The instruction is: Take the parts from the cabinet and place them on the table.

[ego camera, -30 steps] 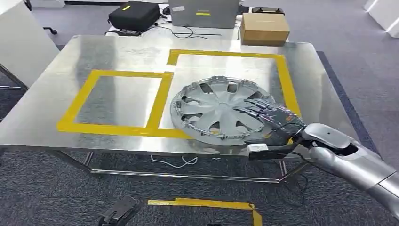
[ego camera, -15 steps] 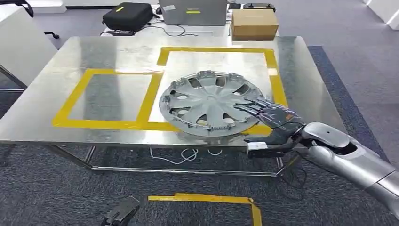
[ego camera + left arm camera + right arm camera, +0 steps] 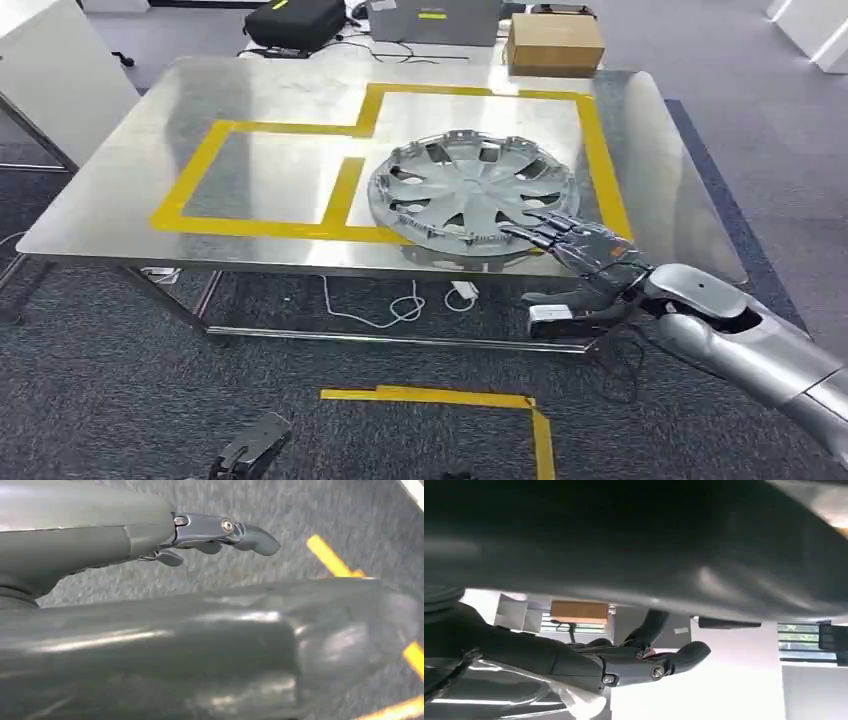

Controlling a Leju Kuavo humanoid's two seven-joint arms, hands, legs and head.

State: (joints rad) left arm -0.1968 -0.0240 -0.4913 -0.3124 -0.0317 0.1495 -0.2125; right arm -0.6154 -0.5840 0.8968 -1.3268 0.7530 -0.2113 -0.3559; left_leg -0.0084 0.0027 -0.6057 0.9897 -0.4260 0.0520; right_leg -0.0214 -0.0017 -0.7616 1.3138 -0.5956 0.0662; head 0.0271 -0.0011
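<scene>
Head view, round spoked hubcap [image 3: 471, 197], steel table [image 3: 140, 170]

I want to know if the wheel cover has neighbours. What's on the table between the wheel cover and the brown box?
In the head view, bare shiny table and a strip of yellow tape lie between the wheel cover and the brown box.

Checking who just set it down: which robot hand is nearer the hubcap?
Right. The right robot hand reaches over the table edge with its fingertips at the near rim of the hubcap. The left robot hand hangs over the carpet, away from the table.
</scene>
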